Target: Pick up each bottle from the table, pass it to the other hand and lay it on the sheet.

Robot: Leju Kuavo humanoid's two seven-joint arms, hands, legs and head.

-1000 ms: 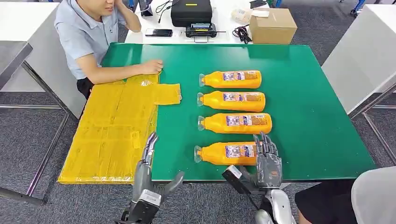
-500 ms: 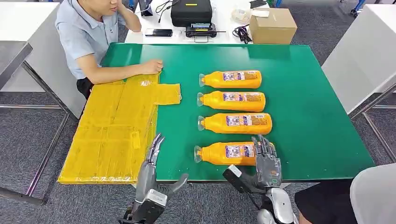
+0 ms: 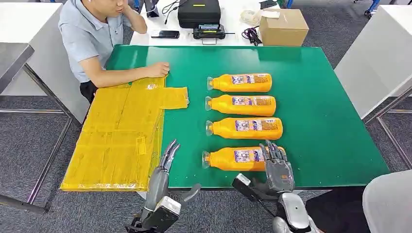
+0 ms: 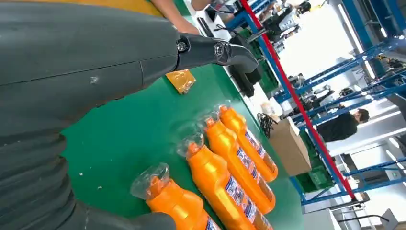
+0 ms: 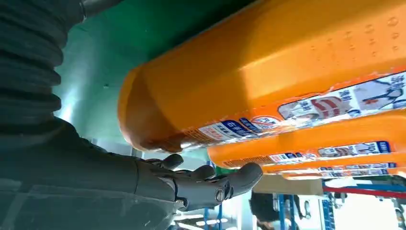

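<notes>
Four orange plastic bottles lie on their sides in a column on the green table (image 3: 320,97), caps wrapped in clear film and pointing toward the yellow sheet (image 3: 121,136). The nearest bottle (image 3: 238,159) rests close to the table's front edge, its glossy body carrying a blue, white and red label. Beyond it lie the second bottle (image 3: 245,128), the third bottle (image 3: 241,105) and the farthest bottle (image 3: 240,82), roughly parallel and apart from one another.

The right hand (image 3: 277,167) lies over the base end of the nearest bottle, dark fingers draped on top of it; the right wrist view shows the rounded orange base close above the hand's curled fingers (image 5: 210,184), with a gap between them and the plastic, so it is not gripping the bottle. The left hand (image 3: 165,182) hovers at the front edge between sheet and bottles, fingers straight and thumb splayed, holding nothing. The left wrist view shows the crinkled film on the caps, a detail too small in the head view.

The sheet is a flat, taped, slightly wrinkled yellow wrap lying partly over the table's left edge. A person's hand (image 3: 158,69) rests on its far corner. A cardboard box (image 3: 283,26) and a black case (image 3: 199,12) sit behind.

Compared with a second ago, the left hand has moved forward and rightward toward the bottles, while the right hand has moved lower and turned somewhat.
</notes>
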